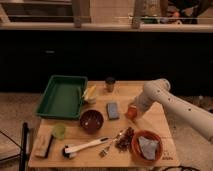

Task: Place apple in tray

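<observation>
Grasping is your step: gripper point(133, 109) clenched on the apple point(130, 114), low on the bench point(156, 125). Next, lift it across to the tray point(60, 95) (clearing the bowl point(92, 120)).

One tray point(51, 95), one apple point(130, 113), one gripper point(132, 109) at it, perhaps two bowls point(92, 121).

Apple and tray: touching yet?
Apart. Camera view shows the blue sponge and bare table between the apple and the tray; the pincer is shut on the apple, right of the sponge.
</observation>
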`<state>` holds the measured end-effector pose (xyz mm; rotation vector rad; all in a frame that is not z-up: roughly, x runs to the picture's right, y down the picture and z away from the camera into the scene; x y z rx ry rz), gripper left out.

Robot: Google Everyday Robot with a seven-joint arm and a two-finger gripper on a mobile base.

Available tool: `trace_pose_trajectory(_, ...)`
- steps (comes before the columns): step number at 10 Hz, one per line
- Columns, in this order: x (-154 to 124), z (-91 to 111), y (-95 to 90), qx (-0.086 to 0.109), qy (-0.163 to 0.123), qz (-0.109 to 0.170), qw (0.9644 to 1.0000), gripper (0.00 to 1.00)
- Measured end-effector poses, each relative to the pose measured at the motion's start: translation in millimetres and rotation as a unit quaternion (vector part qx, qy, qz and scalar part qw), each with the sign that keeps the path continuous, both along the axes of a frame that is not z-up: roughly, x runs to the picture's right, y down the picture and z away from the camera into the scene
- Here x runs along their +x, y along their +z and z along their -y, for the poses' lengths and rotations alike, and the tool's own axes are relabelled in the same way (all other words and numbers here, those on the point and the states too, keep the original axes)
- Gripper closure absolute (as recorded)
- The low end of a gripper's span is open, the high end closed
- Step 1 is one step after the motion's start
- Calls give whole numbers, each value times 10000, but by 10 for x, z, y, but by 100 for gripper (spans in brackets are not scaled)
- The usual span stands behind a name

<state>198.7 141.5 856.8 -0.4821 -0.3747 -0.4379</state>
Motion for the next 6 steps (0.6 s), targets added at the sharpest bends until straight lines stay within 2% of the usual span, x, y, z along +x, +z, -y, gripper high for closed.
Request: trace_pose_trajectory(6,84,427,-436,341,-170,-29,9993,100)
